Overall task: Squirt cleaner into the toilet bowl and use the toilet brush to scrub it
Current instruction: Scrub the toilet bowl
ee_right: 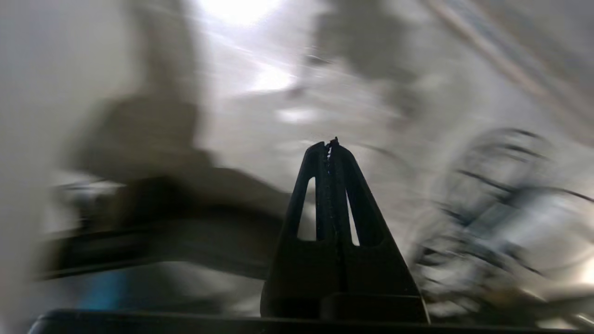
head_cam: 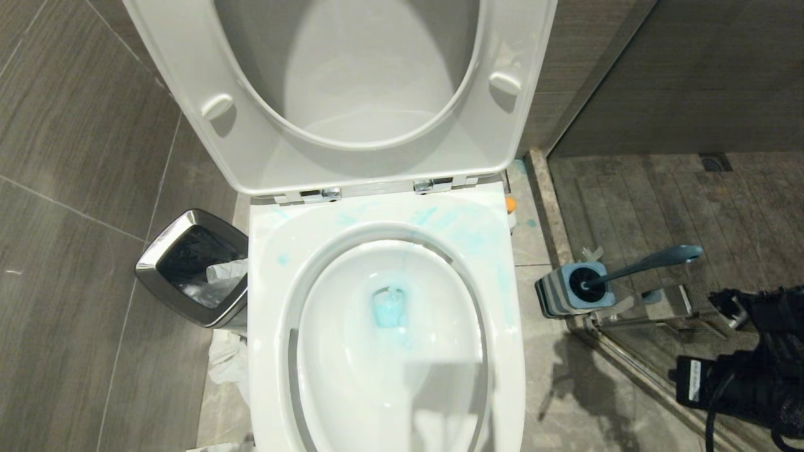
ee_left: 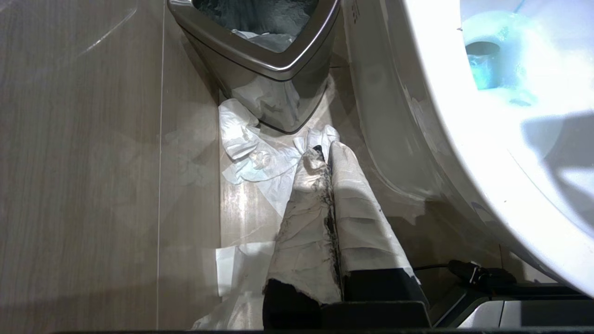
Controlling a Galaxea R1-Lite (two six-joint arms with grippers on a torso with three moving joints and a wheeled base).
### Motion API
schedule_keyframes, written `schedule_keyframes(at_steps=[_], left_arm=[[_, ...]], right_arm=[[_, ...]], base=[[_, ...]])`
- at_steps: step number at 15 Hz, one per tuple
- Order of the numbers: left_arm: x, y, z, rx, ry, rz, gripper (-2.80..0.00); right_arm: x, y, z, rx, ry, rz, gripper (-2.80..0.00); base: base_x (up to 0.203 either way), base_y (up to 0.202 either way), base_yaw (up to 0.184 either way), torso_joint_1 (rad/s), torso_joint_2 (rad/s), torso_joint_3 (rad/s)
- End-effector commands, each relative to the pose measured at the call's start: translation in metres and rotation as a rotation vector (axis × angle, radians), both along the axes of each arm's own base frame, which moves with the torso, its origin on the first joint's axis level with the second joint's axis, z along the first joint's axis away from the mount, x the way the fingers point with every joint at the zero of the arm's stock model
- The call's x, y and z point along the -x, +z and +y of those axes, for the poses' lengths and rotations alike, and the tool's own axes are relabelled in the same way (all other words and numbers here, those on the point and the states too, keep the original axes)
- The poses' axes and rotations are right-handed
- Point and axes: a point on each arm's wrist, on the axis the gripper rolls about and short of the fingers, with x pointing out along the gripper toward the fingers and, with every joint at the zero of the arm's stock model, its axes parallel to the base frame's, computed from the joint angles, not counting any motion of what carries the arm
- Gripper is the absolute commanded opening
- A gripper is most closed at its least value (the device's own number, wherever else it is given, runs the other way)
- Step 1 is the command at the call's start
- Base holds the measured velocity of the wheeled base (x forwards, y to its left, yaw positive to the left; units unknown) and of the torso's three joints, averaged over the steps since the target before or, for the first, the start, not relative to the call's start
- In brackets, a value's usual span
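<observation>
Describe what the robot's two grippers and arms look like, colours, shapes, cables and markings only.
The left gripper has two long tapering fingers wrapped in white, dirt-smudged paper-like covering over a black base, with a black cable beside it. The right gripper is bare black, its two fingers forming a narrow triangle with slot-shaped cut-outs and a toothed inner edge. In the head view the black right arm carries a white label and black cables.

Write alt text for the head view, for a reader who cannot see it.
A white toilet bowl with seat and lid raised holds turquoise cleaner in its water, with smears on the rim. The toilet brush stands in its holder to the right; a steel bin sits to the left.
</observation>
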Motion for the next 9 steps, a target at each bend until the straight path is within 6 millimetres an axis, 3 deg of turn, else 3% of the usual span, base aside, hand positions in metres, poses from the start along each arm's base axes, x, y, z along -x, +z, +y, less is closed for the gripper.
schedule_keyframes(at_steps=[1, 5, 6, 9], left_arm=[[0.0, 0.0, 0.0, 0.0, 0.0, 0.001, -2.8], [0.0, 0.0, 0.0, 0.0, -0.001, 0.001, -2.8], [0.0, 0.0, 0.0, 0.0, 0.0, 0.001, -2.8], [0.0, 0.0, 0.0, 0.0, 0.0, 0.001, -2.8]], right_arm=[[0.017, -0.02, -0.009, 0.11, -0.069, -0.029, -2.8], [0.015, -0.027, -0.023, 0.304, -0.06, -0.269, -2.8], [0.014, -0.026, -0.024, 0.326, -0.062, -0.304, 0.0], [0.008, -0.03, -0.024, 0.357, -0.054, -0.349, 0.0]], base=[[0.0, 0.0, 0.0, 0.0, 0.0, 0.0], [0.0, 0.0, 0.0, 0.0, 0.0, 0.0], [0.0, 0.0, 0.0, 0.0, 0.0, 0.0], [0.0, 0.0, 0.0, 0.0, 0.0, 0.0]])
